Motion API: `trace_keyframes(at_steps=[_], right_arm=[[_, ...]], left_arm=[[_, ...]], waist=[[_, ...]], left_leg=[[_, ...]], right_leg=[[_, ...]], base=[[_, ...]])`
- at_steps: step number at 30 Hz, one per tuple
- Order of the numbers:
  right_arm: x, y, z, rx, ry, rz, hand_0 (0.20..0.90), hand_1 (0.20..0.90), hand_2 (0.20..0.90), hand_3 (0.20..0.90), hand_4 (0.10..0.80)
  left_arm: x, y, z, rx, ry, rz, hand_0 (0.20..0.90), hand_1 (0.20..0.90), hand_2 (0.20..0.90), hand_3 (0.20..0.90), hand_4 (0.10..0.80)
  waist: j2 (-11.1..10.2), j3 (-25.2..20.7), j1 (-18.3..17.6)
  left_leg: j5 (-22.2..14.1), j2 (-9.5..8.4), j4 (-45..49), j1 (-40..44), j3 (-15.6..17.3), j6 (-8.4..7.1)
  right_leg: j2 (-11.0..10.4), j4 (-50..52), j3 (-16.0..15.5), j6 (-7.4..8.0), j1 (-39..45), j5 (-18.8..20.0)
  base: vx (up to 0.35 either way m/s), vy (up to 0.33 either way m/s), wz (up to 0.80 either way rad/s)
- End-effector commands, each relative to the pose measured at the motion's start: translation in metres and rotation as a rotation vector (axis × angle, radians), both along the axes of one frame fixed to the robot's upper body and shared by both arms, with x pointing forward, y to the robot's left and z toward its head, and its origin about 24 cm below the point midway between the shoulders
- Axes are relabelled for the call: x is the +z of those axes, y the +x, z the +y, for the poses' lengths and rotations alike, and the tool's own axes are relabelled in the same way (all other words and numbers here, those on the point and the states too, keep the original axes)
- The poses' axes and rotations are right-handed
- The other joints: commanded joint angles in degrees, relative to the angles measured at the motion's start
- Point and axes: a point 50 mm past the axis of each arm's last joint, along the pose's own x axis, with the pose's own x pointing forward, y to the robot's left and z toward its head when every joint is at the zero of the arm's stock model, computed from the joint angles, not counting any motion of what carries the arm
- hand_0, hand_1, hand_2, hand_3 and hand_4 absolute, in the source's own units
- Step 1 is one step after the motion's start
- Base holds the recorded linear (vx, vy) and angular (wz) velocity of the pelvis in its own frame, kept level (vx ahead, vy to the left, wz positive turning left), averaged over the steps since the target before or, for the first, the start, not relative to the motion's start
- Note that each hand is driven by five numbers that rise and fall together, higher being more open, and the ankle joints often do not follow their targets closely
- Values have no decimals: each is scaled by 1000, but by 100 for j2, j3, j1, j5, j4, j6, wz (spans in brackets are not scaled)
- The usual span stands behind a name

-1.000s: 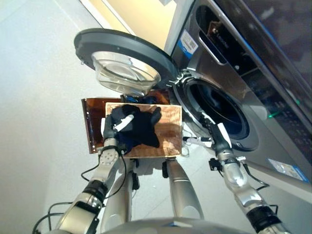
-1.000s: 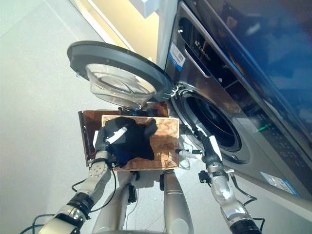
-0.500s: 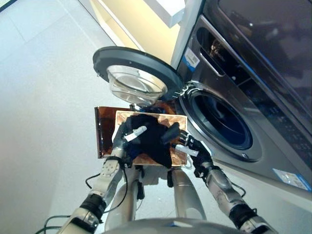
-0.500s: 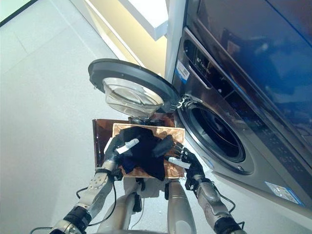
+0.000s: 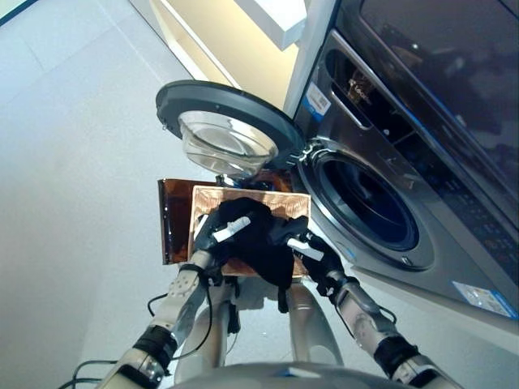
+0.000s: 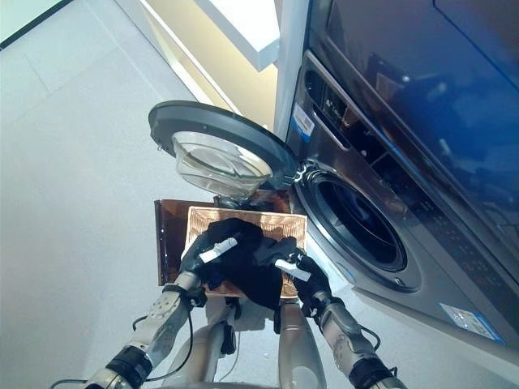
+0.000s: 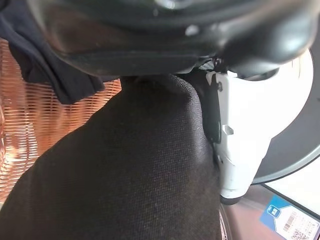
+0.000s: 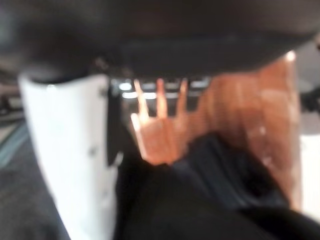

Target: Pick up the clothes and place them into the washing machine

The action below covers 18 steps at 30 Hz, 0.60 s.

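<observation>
Left hand grips dark clothes (image 5: 258, 239) over the brown basket (image 5: 203, 200), just left of the washing machine (image 5: 369, 203) opening: left hand (image 5: 312, 257) curled into the cloth, right hand open at its edge. Door (image 5: 223, 121) open above basket.

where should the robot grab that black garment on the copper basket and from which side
Grip the bunched middle of the black garment, probably from both sides at once: it is heaped on the copper basket with loose edges draping toward the robot. The left hand is already curled on its left side and the right hand is open on its right, so a two-sided lift should gather the heap.
</observation>
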Motion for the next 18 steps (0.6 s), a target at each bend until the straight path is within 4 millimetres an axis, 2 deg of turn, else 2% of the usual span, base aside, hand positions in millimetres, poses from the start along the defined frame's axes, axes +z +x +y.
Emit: trace_keyframes(at_steps=[1, 18], right_arm=[[9, 1, 21, 88, 103, -66, 900, 900, 900, 900, 800], [16, 0, 45, 194, 158, -95, 900, 900, 900, 900, 800]], left_arm=[[24, 8, -15, -81, -76, -148, 200, 200, 200, 200, 300], [22, 16, -17, -81, -39, -141, 200, 200, 200, 200, 300]], waist=[[-97, -424, 21], [-127, -448, 26]], left_leg=[[-305, -143, 315, -406, -132, -314], [-292, -117, 353, -515, -123, -320]], right_leg=[[103, -461, -104, 44, 257, -101], [126, -420, -89, 24, 143, -115]], base=[[0, 0, 0], [0, 0, 0]])
